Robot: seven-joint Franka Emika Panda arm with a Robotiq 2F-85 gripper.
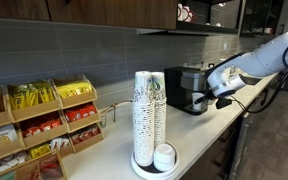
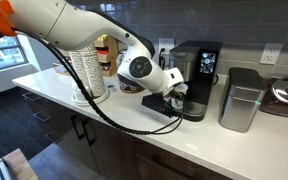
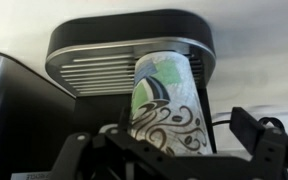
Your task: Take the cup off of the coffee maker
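1. At the far left of the worktop (image 1: 199,128), cardboard racks of snack packets (image 1: 44,120) stand against the wall. They are well apart from the machine and play no part in this step.
2. Next come the tall stacks of cups (image 1: 149,105), with a short stack of lids (image 1: 165,156) at their 5 o'clock. This looks like spare stock kept within a person's reach, and it is clear of the arm's line.
3. The coffee maker (image 1: 189,88) sits back by the wall. The wrist view shows its slatted drip grille (image 3: 104,72).
4. The cup (image 3: 167,100) is white with a green and dark swirl print. It sits at that grille inside the machine's bay, presumably where a drink gets filled. In both exterior views it is small but visible.
5. The gripper (image 1: 222,96) reaches in from 3 o'clock on the white arm (image 1: 269,55), low and level with the bay. Its fingers (image 3: 74,155) are released and spread wide, one at the cup's 9 o'clock and the other at its 3 o'clock. A gap shows on each side, so they are grasping nothing.
6. My judgement is that this is the pre-grasp and the cup is not yet taken. Closing should be gentle, since thin paper walls buckle easily. With the machine's body around the bay, the safer way out looks to be straight back rather than up.
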